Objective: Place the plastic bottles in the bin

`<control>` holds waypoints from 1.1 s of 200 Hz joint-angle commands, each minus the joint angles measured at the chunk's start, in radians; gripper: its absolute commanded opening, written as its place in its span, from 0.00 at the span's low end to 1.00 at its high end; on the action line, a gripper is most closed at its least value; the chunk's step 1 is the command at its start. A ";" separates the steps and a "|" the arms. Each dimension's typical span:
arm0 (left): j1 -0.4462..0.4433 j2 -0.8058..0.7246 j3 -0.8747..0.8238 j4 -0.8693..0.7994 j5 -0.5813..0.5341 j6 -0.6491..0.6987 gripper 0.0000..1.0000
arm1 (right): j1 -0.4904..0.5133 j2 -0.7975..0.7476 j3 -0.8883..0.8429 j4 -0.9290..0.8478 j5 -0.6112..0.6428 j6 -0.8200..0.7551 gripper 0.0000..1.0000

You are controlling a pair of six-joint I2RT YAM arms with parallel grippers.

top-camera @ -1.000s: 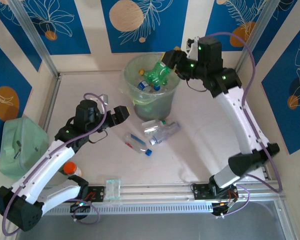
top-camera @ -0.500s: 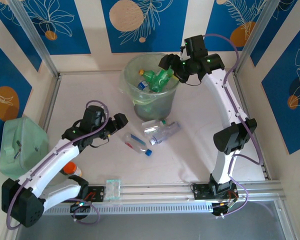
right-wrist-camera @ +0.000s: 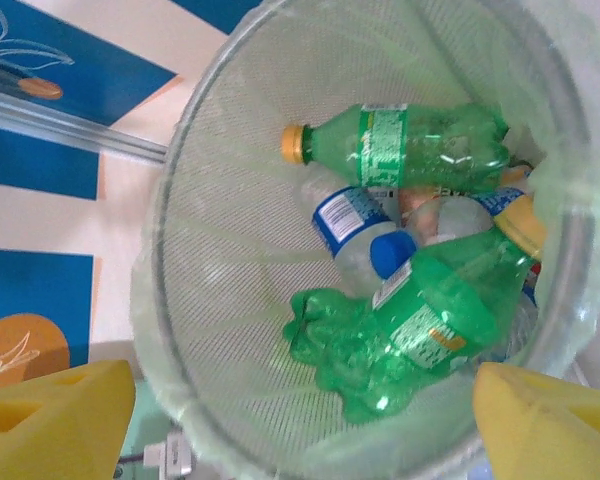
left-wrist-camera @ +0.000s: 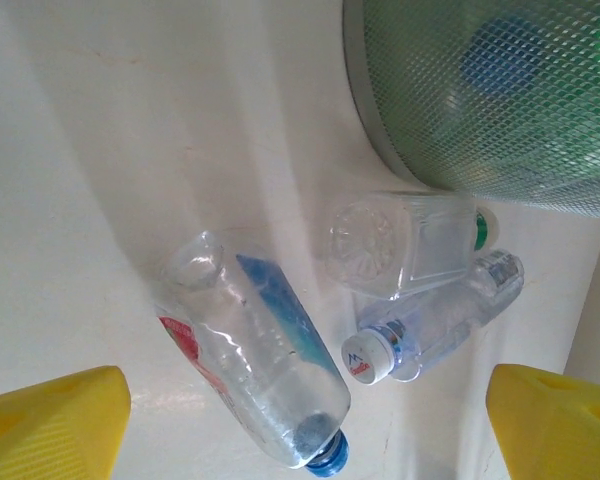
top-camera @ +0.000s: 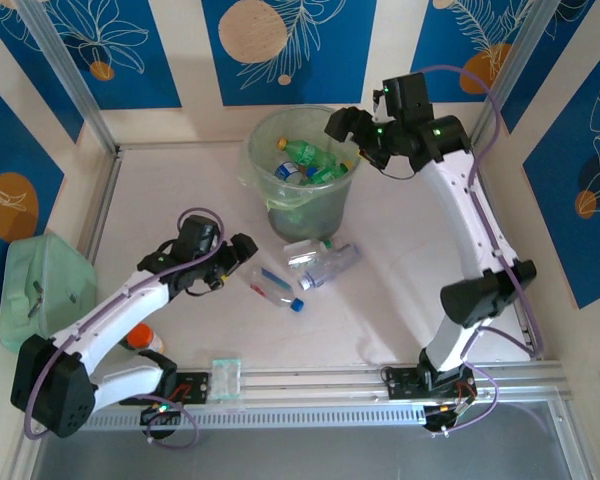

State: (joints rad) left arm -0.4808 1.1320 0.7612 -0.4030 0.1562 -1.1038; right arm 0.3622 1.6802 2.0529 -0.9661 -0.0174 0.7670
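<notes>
The bin stands at the back middle of the table and holds several plastic bottles, among them a green one. My right gripper hangs open over the bin's right rim with nothing in it. From the right wrist view, a green bottle lies below the open gripper, near another green bottle and on top of a blue-labelled one. Three clear bottles lie in front of the bin: blue-capped, square green-capped and white-capped. My left gripper is open beside the blue-capped bottle.
A mint-green container sits at the left edge, with an orange-capped bottle beside my left arm's base. A small clear box rests on the front rail. Metal frame posts and rails border the table.
My right gripper opened and let go of the green bottle, which dropped into the bin. My left arm moved closer to the blue-capped bottle on the table.
</notes>
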 commanded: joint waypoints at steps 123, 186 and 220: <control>-0.094 0.327 0.124 -0.049 -0.030 -0.170 0.88 | 0.264 -0.487 -0.732 0.170 0.160 0.023 0.89; -0.099 0.416 0.130 -0.040 -0.001 -0.171 0.82 | 0.274 -0.506 -0.757 0.182 0.157 0.038 0.89; -0.099 0.444 0.126 -0.024 0.015 -0.167 0.75 | 0.283 -0.501 -0.753 0.182 0.155 0.035 0.89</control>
State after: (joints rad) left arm -0.5720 1.5528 0.8726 -0.4335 0.1520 -1.2560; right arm 0.6331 1.1919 1.2991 -0.7948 0.1326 0.7929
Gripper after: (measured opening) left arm 0.776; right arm 0.893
